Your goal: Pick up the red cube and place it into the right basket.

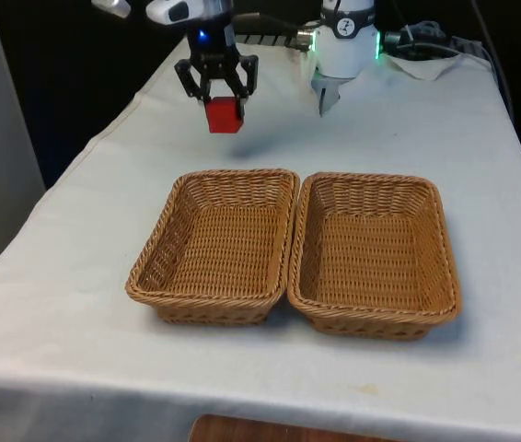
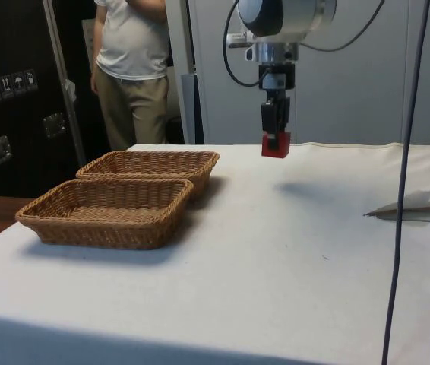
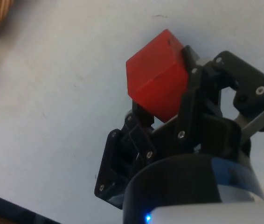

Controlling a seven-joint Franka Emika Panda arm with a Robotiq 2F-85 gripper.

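The gripper (image 1: 219, 95) pinches the red cube (image 1: 225, 114) between its two black fingers, and the cube hangs below the fingertips, clear of the white cloth (image 1: 408, 129) with a faint shadow on the cloth underneath. In the side view the gripper (image 2: 276, 137) points straight down and the cube (image 2: 275, 145) sits at its tip, well above the table surface. In the wrist view the cube (image 3: 157, 74) is clamped on two opposite faces, one finger (image 3: 195, 88) pressing on its side, and it is tilted so that a corner points away from the gripper (image 3: 164, 107).

Taking the two baskets as the landmark, the cube is held in the air beyond them, on the far side from the front camera, and not over either one. It is nearer to the basket on the front view's left (image 1: 216, 244) than to the basket on the front view's right (image 1: 376, 253). The two wicker baskets stand side by side with their rims touching, and both are bare inside. In the side view they lie one behind the other, the near one (image 2: 105, 213) and the far one (image 2: 150, 167), well apart from the cube.

Behind the baskets in the side view, a person (image 2: 133, 68) in a light shirt and tan trousers stands past the table's edge.
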